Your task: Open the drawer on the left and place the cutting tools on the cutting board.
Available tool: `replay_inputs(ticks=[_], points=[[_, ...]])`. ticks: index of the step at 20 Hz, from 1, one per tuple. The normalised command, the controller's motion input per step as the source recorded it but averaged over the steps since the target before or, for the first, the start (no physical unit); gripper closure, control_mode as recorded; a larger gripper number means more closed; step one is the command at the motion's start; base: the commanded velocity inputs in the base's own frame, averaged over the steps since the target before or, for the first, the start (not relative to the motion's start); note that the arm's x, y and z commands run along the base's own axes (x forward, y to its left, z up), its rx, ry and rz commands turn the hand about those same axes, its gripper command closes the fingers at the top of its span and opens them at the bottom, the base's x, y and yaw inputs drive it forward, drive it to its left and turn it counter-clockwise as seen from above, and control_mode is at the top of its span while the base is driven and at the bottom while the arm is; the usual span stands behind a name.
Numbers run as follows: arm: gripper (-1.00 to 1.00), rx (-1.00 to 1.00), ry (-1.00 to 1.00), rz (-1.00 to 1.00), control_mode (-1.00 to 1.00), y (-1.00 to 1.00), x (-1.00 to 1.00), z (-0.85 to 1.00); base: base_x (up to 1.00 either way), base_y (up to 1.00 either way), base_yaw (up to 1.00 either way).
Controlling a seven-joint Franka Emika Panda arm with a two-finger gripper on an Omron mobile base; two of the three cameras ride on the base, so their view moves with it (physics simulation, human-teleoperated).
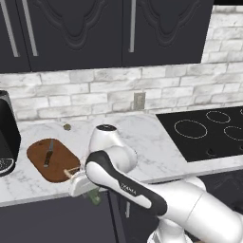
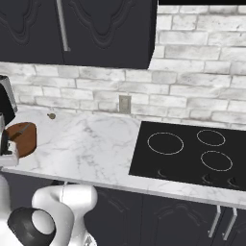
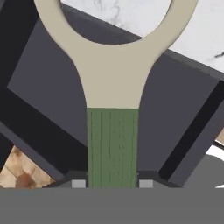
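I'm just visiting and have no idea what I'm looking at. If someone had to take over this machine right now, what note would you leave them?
End effector: shut on the peeler, gripping its green handle, cream head pointing away, held at the counter's front edge above the open drawer.
Cutting board: on the counter at left, with the dark knife lying on it.
Done: drawer opened, knife placed, peeler picked up.
Left: carry the peeler over the board and release it there.
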Motion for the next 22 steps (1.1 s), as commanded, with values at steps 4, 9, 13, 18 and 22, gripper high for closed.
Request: replay_inputs(ticks=[4,9,13,18,22], points=[[1.00,-0.04,0.01,-0.17,-1.00,-0.22,1.00,0.36,0.00,0.00,0.00],[1.00,-0.05,0.03,-0.18,-1.00,-0.02,1.00,0.02,0.00,0.00,0.00],[1.00,-0.04,0.01,-0.12,-1.00,0.06,0.82,0.00,0.00,0.00,0.00],[1.00,-0.01,0.01,-0.07,-1.00,0.24,0.72,0.00,0.00,0.00,0.00],[1.00,-0.02,0.00,-0.01,-1.00,0.51,0.40,-0.02,0.00,0.00,0.00]])
